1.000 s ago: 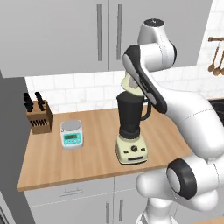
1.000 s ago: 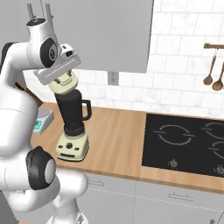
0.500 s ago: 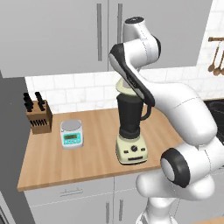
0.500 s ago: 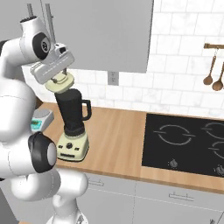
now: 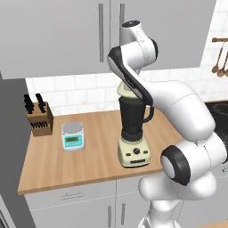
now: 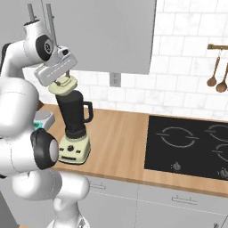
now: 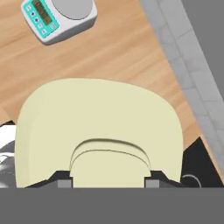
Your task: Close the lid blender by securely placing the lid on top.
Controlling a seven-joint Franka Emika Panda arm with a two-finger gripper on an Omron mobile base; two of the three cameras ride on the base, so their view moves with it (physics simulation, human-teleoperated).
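Observation:
The blender [image 5: 133,129] stands on the wooden counter, its dark jar [image 6: 73,113] on a cream base [image 6: 73,149] with dark knobs. The pale cream lid [image 6: 62,85] hangs slightly tilted, just above the jar's rim. My gripper [image 6: 65,79] is shut on the lid's raised knob from above. In the left base view the lid [image 5: 124,91] peeks out behind my arm, right over the jar. In the hand view the lid [image 7: 98,124] spreads wide, its knob clamped in my gripper [image 7: 109,181], and the jar is hidden beneath it.
A small grey kitchen scale [image 5: 72,135] sits left of the blender, with a knife block [image 5: 38,120] farther left by the wall. A black cooktop [image 6: 189,144] lies to the right. Wooden spoons [image 6: 217,78] hang on the tiled wall. Upper cabinets [image 5: 67,38] hang close above my arm.
My arm's upper links have swung to the left in the left base view. The lid has drifted a little and sunk slightly toward the jar's rim. The blender has not moved.

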